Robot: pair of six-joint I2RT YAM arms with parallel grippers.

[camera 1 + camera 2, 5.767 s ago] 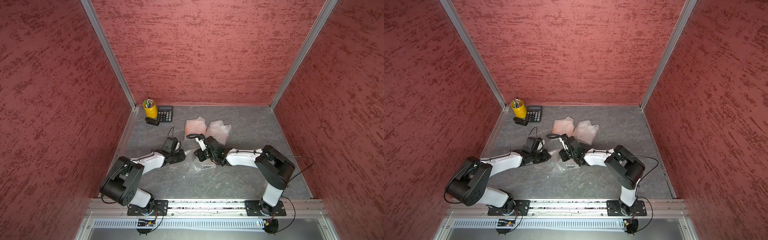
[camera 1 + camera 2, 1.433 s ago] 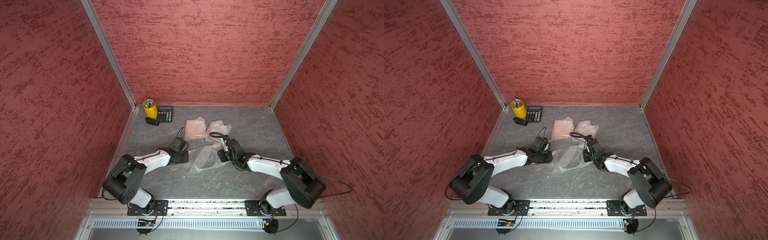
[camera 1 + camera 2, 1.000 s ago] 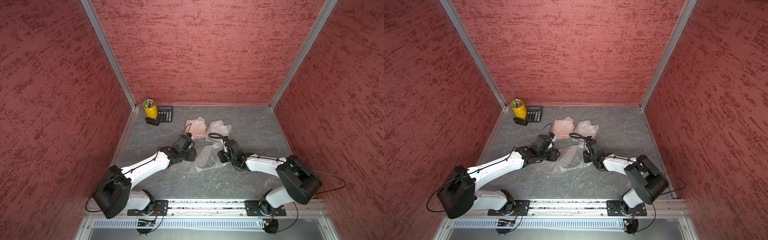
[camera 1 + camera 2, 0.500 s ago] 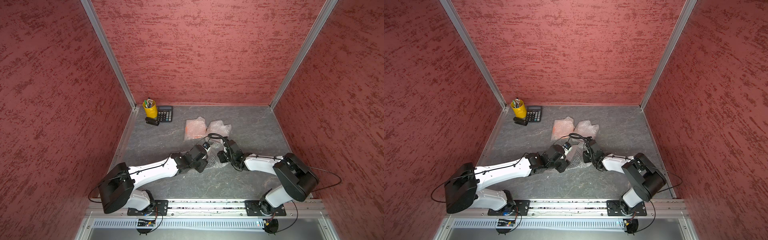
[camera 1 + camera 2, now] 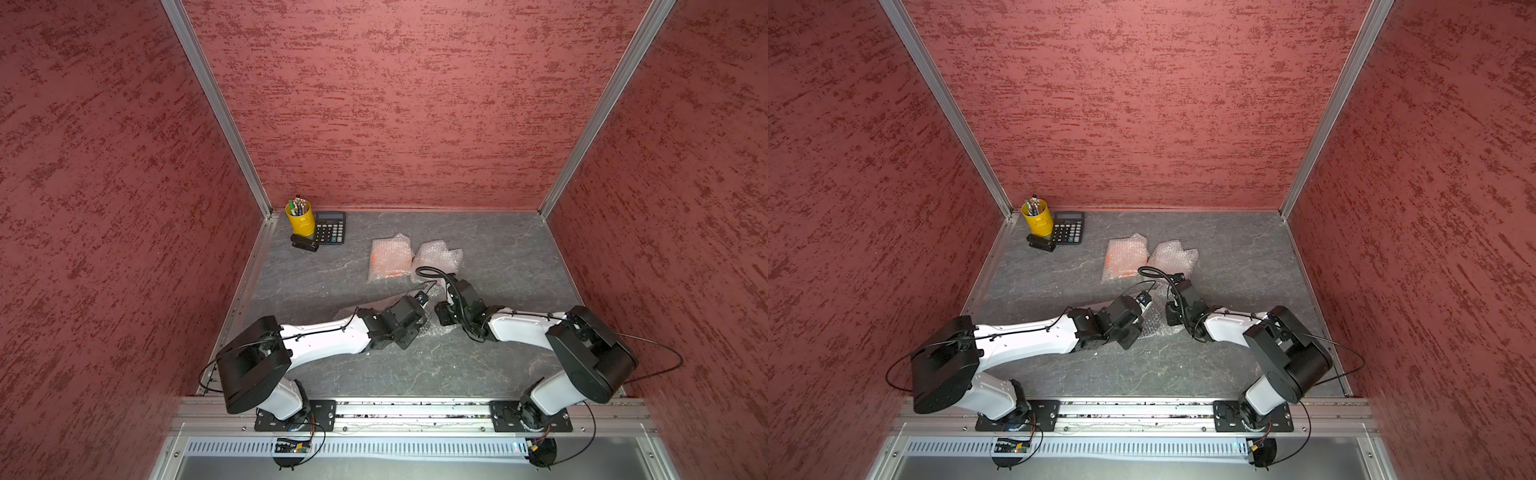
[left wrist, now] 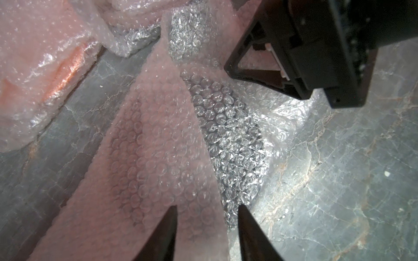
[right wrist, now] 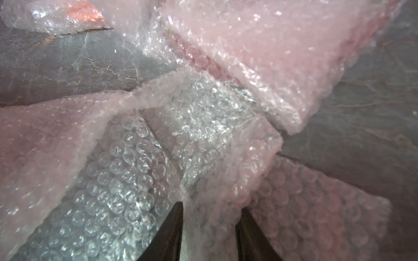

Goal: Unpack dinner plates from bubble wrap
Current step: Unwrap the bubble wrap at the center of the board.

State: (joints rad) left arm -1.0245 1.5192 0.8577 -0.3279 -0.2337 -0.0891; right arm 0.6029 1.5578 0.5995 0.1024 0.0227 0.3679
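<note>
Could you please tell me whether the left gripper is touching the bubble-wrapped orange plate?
Apart. In the left wrist view, bare grey tabletop separates the left gripper from the bubble-wrapped orange plate.

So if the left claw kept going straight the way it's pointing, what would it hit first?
Most likely the loose bubble wrap: the left gripper points along its raised flap. The right gripper sits farther on, off to one side; depth is unclear.
</note>
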